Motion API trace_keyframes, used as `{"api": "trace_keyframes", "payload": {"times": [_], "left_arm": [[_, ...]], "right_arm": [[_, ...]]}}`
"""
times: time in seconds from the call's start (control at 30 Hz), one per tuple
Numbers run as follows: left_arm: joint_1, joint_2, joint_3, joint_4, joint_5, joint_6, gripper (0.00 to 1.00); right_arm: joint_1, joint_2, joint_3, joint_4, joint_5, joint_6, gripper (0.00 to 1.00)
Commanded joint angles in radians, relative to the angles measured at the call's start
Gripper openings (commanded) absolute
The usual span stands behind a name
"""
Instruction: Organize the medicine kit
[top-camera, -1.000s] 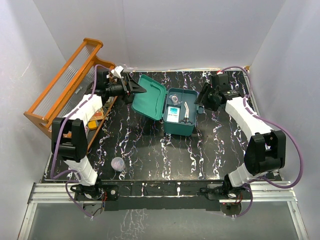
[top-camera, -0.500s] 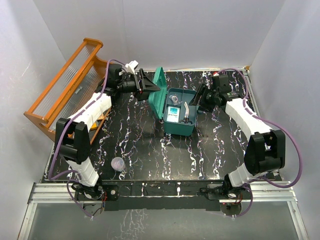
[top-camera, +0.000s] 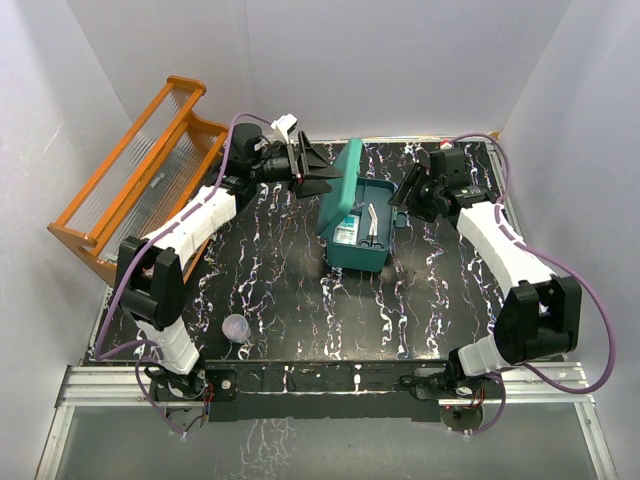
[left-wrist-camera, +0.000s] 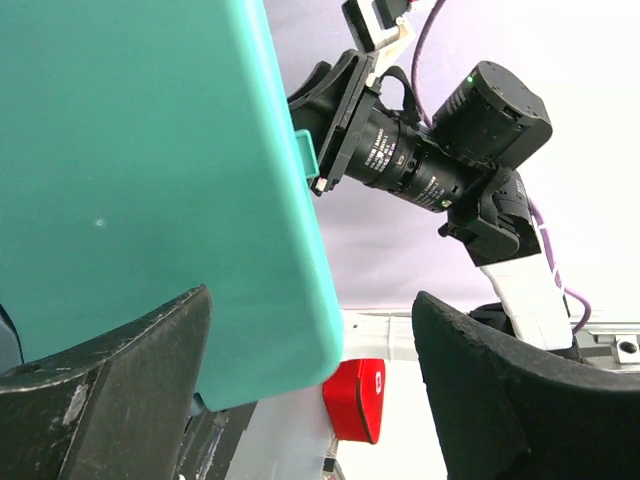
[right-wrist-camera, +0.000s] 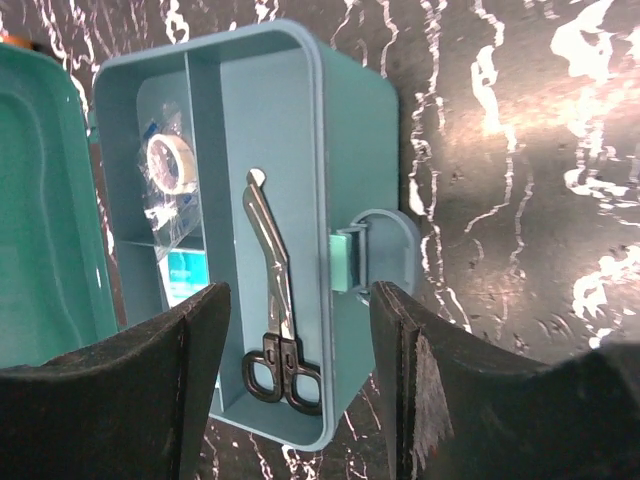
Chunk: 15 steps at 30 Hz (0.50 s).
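We judge the medicine kit (top-camera: 357, 256) packed; its lid (top-camera: 338, 195) stands half-raised, closing remains. Left pincer (top-camera: 322, 170) and right pincer (top-camera: 402, 203) stand open.

Bright even light, soft shadows, glare on glossy table (right-wrist-camera: 520, 100)

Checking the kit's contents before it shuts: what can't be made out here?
- Top view: the raised lid hides the box's left side.
- Left wrist view: the lid fills the picture's left half; nothing inside shows.
- Right wrist view: a finger covers the packet's lower end; its print is too small to read.
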Motion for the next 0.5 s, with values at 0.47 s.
{"api": "trace_keyframes", "payload": {"times": [0.47], "left_arm": [[-0.014,0.078,0.197,-0.414,-0.212,0.259,0.79]], "right_arm": [[-0.003,-0.118,0.059,0.034,0.076,-0.065,0.58]]}}
